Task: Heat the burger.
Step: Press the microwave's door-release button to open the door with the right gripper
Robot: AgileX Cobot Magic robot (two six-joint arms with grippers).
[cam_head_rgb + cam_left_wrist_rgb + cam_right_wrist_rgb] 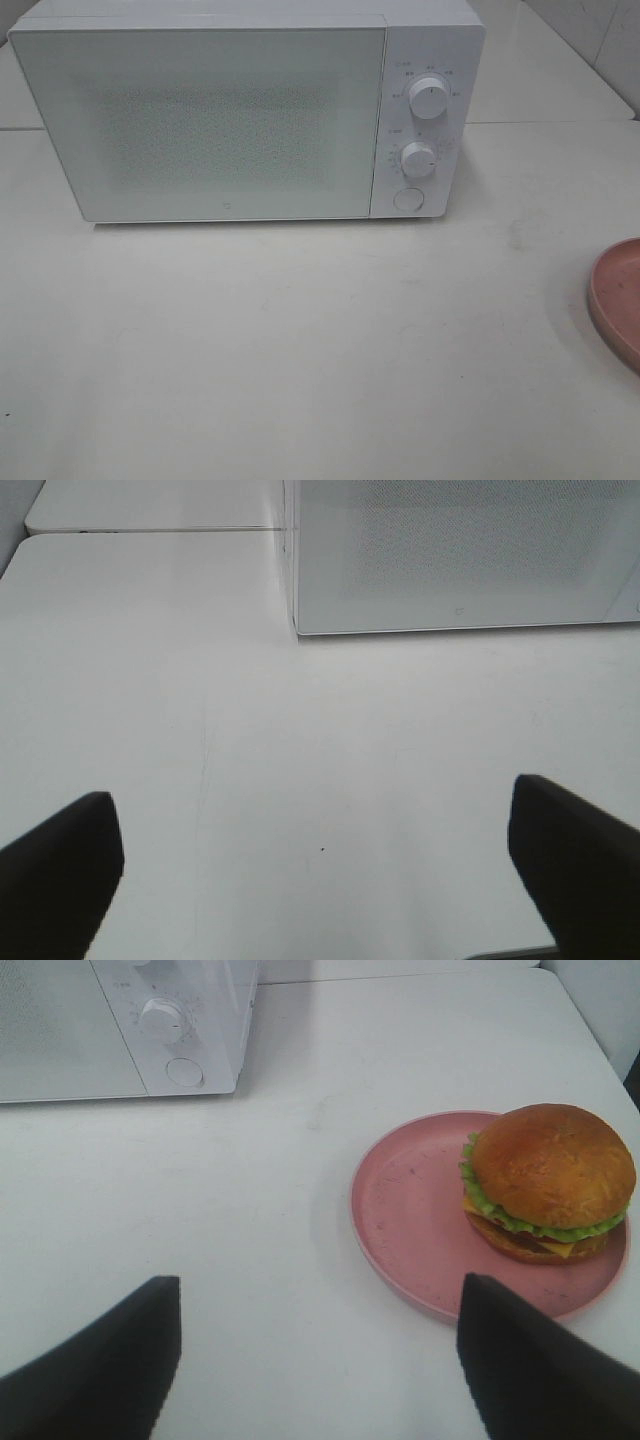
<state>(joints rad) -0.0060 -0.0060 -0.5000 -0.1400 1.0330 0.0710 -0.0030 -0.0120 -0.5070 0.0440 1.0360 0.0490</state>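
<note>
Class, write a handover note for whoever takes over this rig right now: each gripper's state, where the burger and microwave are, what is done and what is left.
Left gripper: open, empty, above bare table in front of the microwave.
Right gripper: open, empty, facing the pink plate.
The burger sits on the plate, right of the microwave and apart from it.
Done: nothing that shows. The microwave door is shut and the burger is untouched.
Left: probably open the door, put the burger in, shut it, start heating.
</note>
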